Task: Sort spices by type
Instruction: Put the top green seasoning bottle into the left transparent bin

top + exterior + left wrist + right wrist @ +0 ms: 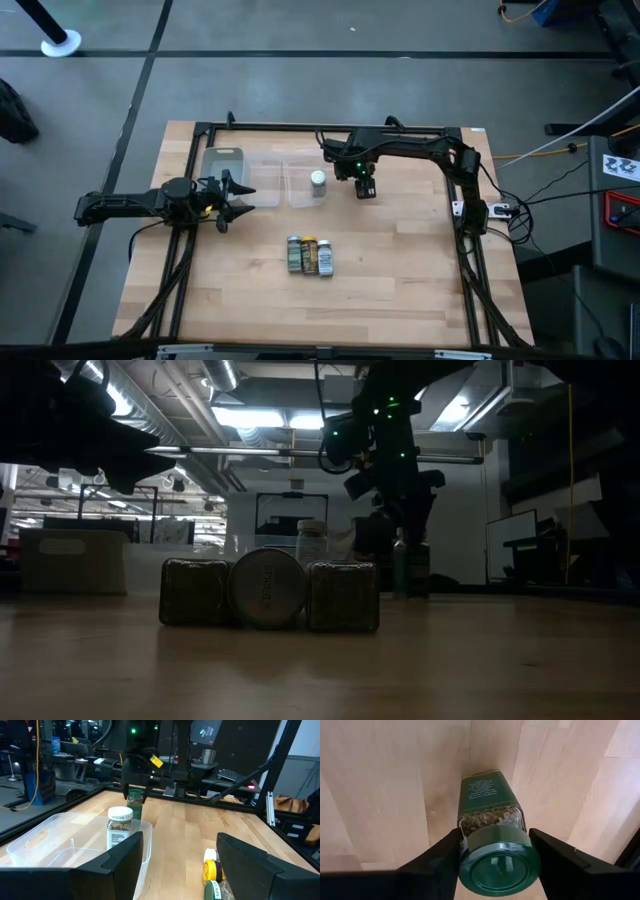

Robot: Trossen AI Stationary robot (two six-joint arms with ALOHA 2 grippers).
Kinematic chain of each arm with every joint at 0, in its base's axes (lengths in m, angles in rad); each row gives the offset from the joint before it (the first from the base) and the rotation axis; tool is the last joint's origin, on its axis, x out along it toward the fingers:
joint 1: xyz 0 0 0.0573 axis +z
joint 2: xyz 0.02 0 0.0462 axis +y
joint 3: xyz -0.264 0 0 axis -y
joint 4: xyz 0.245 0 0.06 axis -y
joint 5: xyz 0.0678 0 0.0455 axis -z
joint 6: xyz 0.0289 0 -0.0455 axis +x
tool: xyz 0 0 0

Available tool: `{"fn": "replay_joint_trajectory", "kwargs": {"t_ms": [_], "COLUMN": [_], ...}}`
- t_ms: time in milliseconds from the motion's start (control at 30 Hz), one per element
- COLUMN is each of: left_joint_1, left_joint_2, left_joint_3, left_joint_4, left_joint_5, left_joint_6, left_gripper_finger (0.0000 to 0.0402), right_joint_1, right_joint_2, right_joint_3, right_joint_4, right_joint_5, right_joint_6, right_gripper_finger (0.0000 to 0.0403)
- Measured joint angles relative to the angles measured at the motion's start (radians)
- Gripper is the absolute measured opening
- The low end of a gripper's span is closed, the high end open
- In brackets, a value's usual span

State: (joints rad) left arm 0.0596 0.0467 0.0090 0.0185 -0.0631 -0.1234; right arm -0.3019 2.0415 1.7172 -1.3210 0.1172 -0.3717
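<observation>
- Toward twelve o'clock on the table (400, 300), the right gripper (492, 847) stands over a green-lidded jar (492, 827), fingers at either side of its lid and apparently clamping it, probably to lift it.
- At nine o'clock of that jar, a white-lidded jar (318, 180) stands upright inside a clear container (305, 185), seemingly already sorted.
- At six o'clock, three jars (309, 256) lie side by side, touching, seemingly awaiting sorting.
- Count: five jars, two clear containers.
- At nine o'clock, the left gripper (232, 198) waits, fingers apart, holding nothing.
</observation>
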Motion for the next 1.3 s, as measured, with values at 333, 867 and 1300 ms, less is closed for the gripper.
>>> {"fn": "replay_joint_trajectory", "kwargs": {"t_ms": [333,867,1300], "left_joint_1": [0.000,0.000,0.000], "left_joint_2": [0.000,0.000,0.000], "left_joint_3": [0.000,0.000,0.000], "left_joint_4": [0.000,0.132,0.135], "left_joint_5": [0.000,-0.040,-0.245], "left_joint_6": [0.000,0.049,0.048], "left_gripper_finger": [0.0237,0.0237,0.0237], "right_joint_1": [0.001,0.001,0.001], "right_joint_2": [0.002,0.001,0.000], "right_joint_3": [0.035,0.400,0.581], "right_joint_4": [-0.064,-0.250,-0.036], "right_joint_5": [0.002,0.048,-0.054], "right_joint_6": [0.000,0.001,-0.024], "right_gripper_finger": [0.0209,0.0211,0.0213]}}
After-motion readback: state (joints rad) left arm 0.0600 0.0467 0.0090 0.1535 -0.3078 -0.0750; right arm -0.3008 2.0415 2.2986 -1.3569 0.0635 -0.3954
